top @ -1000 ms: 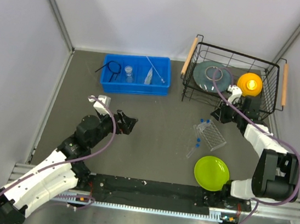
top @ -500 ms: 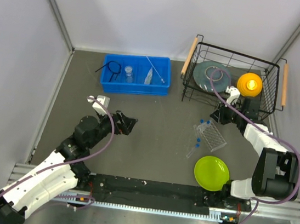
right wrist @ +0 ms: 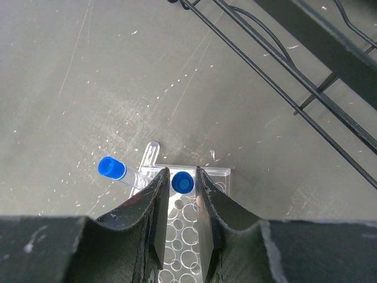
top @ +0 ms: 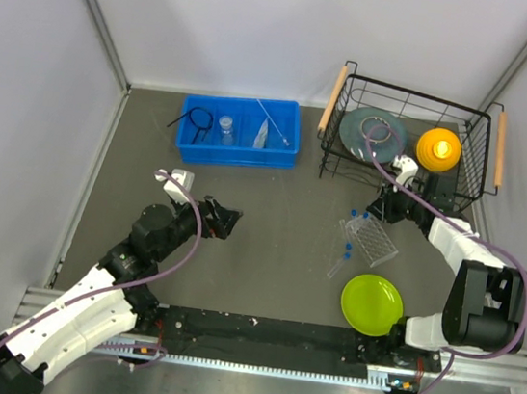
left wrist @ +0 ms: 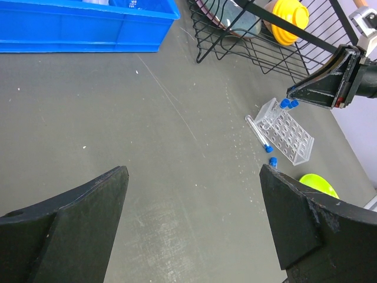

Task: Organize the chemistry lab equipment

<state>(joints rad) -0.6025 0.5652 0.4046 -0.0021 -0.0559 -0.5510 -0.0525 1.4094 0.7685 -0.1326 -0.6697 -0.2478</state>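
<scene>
A clear perforated tube rack (top: 374, 241) (left wrist: 290, 134) (right wrist: 187, 234) lies on the dark mat in front of the wire basket. Two blue-capped tubes stand in its far end. My right gripper (top: 379, 210) (right wrist: 181, 172) hangs over that end, its jaws slightly parted around one blue-capped tube (right wrist: 182, 182), with thin gaps beside the cap. The second tube (right wrist: 112, 168) leans out to the left. More tubes (top: 341, 254) (left wrist: 259, 134) lie loose beside the rack. My left gripper (top: 231, 219) (left wrist: 194, 218) stands wide open and empty above bare mat.
A blue bin (top: 235, 154) at the back holds a small jar (top: 227, 130), a black ring (top: 201, 118) and a clear packet (top: 262, 137). The wire basket (top: 332, 157) holds a grey dish (top: 361, 132) and an orange bowl (top: 439, 147). A lime-green plate (top: 371, 303) lies near the front.
The right jaws have parted a little around the standing tube's cap. The left arm has barely shifted.
</scene>
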